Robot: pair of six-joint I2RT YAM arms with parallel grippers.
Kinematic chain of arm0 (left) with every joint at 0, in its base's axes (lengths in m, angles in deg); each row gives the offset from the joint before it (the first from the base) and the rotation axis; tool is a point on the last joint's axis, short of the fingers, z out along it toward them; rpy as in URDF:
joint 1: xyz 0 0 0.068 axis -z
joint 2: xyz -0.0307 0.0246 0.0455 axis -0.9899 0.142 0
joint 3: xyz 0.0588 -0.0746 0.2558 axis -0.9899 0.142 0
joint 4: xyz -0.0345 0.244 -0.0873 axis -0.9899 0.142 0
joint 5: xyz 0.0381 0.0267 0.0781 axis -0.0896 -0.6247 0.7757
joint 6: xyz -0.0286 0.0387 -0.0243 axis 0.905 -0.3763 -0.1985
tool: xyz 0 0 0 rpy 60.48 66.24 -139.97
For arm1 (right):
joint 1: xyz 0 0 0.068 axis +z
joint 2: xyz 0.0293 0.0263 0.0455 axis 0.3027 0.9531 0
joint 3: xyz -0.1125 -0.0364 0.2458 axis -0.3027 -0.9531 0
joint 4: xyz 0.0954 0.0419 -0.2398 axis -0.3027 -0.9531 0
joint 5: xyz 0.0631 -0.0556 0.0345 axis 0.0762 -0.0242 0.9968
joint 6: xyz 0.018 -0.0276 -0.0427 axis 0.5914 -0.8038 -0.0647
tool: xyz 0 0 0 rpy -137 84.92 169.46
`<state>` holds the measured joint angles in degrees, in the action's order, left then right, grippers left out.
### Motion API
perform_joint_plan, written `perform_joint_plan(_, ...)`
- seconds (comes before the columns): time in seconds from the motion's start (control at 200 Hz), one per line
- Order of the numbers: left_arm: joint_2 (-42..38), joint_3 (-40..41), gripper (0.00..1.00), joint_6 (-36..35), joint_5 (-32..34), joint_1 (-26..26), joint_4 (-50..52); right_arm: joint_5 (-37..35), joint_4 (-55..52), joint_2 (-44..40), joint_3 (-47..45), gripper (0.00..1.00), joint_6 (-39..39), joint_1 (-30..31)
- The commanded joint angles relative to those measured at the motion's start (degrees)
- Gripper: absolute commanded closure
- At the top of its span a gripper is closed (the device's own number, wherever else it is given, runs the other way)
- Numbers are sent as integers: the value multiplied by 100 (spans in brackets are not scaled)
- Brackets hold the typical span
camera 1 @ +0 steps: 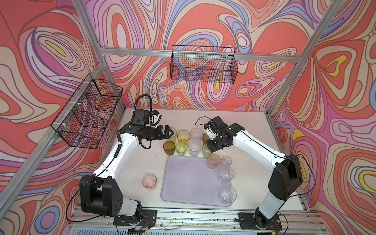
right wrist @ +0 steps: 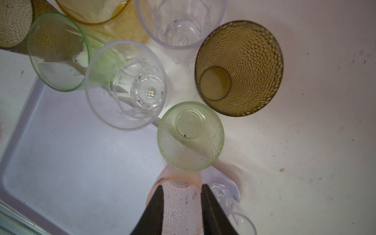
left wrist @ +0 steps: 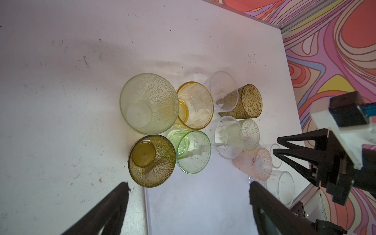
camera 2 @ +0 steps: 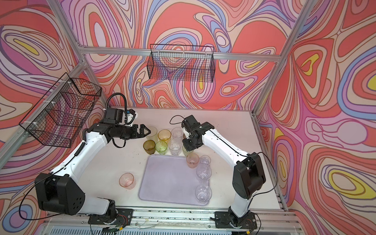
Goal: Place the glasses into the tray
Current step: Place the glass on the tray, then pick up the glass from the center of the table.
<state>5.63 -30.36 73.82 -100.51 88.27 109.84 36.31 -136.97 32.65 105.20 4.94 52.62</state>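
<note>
The lilac tray (camera 1: 188, 183) lies at the table's front. Along its right side stand a pink glass (camera 1: 213, 161) and three clear glasses (camera 1: 226, 175). Another pink glass (camera 1: 149, 181) stands on the table left of the tray. Behind the tray, several amber, green, olive-brown, pale green and clear glasses (camera 1: 183, 136) crowd together. My right gripper (right wrist: 182, 188) hovers over the pink glass (right wrist: 179, 207) in the tray's corner, its fingers apart and off the glass. My left gripper (camera 1: 170, 133) is wide open and empty beside a pale frosted green glass (left wrist: 148, 103).
One black wire basket (camera 1: 203, 64) hangs on the back wall and another (camera 1: 89, 113) on the left wall, close above my left arm. Aluminium frame posts stand at the table's corners. The white table (camera 1: 254, 134) has bare surface at the back right.
</note>
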Motion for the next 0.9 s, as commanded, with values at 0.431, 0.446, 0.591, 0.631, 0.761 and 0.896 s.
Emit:
perform_joint_plan(0.431, 10, -121, 5, -94, 53, 23, 199, -11, 389, 614, 112, 71, 287, 322)
perform_joint_plan(0.446, 11, -121, 5, -94, 48, 24, 197, -23, 399, 627, 101, 71, 282, 323)
perform_joint_plan(0.591, 28, -121, 5, -94, 21, 18, 202, -36, 494, 697, 63, 73, 278, 332)
perform_joint_plan(0.631, 44, -129, 5, -80, -38, 22, 204, -36, 509, 723, 72, 74, 277, 332)
perform_joint_plan(0.761, 81, -147, 5, -59, -122, 17, 204, -43, 539, 805, 89, 75, 278, 340)
perform_joint_plan(0.896, 64, -138, 5, -68, -130, 23, 186, -106, 542, 885, 70, 76, 261, 349)
